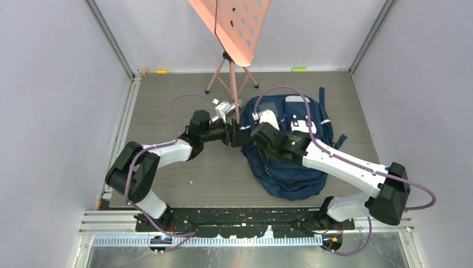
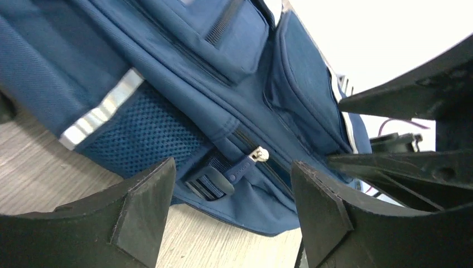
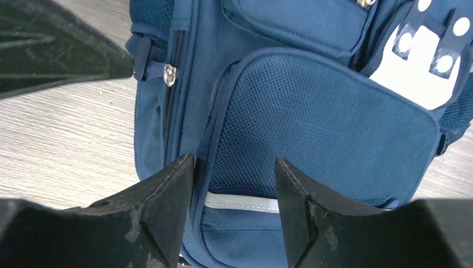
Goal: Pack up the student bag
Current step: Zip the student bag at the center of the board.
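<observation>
You have no text, brand or number to read in any view. The blue zipper pull (image 2: pixel 241 167) on the student bag (image 1: pixel 284 181) carries faint marks, too small to make out. Its white patch (image 3: pixel 415 75) shows no legible lettering.

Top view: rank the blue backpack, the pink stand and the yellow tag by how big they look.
1. student bag, largest.
2. pink stand, though it is partly cropped and nearer the camera, so this is unsure.
3. yellow tag, smallest.
</observation>
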Controlling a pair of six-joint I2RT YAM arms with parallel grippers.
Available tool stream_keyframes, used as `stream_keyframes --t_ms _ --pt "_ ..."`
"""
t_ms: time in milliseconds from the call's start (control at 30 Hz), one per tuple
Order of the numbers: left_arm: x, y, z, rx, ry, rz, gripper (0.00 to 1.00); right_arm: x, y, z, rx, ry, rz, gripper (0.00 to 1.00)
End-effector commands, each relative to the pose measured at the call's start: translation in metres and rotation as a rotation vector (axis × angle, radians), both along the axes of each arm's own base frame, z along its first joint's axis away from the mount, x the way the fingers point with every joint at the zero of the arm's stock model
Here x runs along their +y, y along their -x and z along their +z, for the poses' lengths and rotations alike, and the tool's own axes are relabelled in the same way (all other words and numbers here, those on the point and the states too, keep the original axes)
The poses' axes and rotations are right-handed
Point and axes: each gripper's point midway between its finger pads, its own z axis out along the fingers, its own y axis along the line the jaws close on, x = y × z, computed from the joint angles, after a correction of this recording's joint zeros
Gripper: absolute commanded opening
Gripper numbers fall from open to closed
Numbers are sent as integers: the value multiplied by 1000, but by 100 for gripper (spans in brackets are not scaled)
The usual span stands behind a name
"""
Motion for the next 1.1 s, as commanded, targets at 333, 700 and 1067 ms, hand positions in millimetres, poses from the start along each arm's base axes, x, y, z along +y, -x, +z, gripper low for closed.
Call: stream_keyframes --t_ms 333,700,1067 --pt "-27 16 21 -378 2 -195 73 -27 -12 35 -143 59 -97 1" --pt "-47 26 8 -376 -67 -325 57 -31 -12 47 -134 55 -61 1" --pt "-57 26 -5 -368 -124 -331 36 -29 -13 46 -130 25 -59 0"
